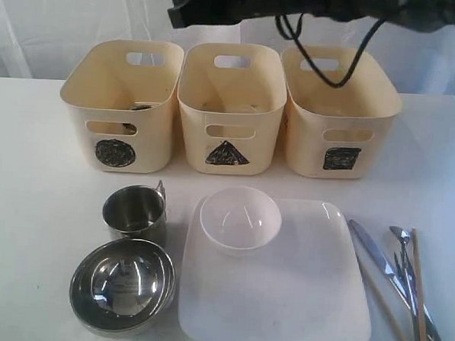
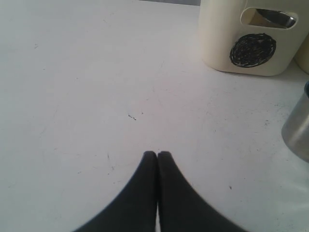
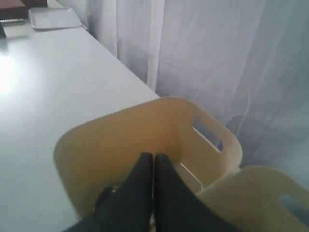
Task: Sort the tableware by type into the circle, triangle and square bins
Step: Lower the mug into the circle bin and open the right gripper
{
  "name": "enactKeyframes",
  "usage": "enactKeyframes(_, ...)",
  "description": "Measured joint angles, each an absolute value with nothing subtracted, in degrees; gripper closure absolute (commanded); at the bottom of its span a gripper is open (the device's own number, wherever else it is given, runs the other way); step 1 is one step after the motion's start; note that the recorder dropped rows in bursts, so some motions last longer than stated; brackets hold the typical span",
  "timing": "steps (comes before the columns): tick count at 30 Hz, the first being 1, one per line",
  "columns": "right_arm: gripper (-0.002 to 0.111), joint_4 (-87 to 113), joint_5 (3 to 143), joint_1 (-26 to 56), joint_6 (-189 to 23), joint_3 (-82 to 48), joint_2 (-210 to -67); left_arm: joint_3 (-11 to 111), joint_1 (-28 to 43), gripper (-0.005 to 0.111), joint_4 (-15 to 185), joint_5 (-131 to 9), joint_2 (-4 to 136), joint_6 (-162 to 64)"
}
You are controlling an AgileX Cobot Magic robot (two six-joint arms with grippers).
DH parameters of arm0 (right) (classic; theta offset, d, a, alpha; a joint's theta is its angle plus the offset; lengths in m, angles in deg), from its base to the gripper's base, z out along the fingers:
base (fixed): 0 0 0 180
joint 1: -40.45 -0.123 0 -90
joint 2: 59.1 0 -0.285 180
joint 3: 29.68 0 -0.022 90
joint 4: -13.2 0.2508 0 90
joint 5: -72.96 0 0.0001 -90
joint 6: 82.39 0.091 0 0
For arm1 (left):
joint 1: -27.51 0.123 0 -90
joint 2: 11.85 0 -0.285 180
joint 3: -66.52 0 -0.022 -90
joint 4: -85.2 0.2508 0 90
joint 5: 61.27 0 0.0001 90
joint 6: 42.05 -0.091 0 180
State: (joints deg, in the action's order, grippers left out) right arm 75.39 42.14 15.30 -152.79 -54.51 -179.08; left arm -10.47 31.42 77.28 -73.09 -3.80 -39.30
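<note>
Hovering over the circle bin [image 3: 96,140], right fingers [image 3: 143,170] are pressed together empty; left fingers [image 2: 147,168] too.

White table [image 1: 31,282], faint scuffs; sheer white curtain [image 3: 217,58] behind (soft folds, pale light).

1. The right tool [image 3: 153,157] has both black fingers pressed together, with nothing between them.
2. It hangs over the open top of a cream bin [image 3: 120,130] with a slot handle.
3. A second cream bin [image 3: 260,193] stands just beside it.
4. Both rest on the white table [image 3: 58,72]; a curtain [image 3: 217,58] hangs behind.
</note>
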Motion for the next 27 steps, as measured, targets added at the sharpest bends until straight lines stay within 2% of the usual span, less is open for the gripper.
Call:
enactKeyframes(4, 0.108, 51.15, 34.41, 15.85, -132.88, -54.26, -174.60, -10.47, 31.42, 0.107, 77.28, -73.09, -3.80, -39.30)
enactKeyframes(8, 0.108, 38.66, 26.19, 16.49, -122.84, -49.92, -170.77, -10.47, 31.42, 0.107, 77.28, -73.09, -3.80, -39.30)
enactKeyframes(13, 0.108, 35.54, 25.26, 17.51, -119.12, -38.51, -162.57, -10.47, 31.42, 0.107, 77.28, -73.09, -3.80, -39.30)
enactKeyframes(22, 0.108, 35.48, 29.19, 17.51, -108.98, -14.58, -138.10, -10.47, 31.42, 0.107, 77.28, -73.09, -3.80, -39.30)
enactKeyframes(27, 0.108, 35.07, 25.47, 17.51, -103.65, -5.31, -127.97, -10.47, 31.42, 0.107, 77.28, -73.09, -3.80, -39.30)
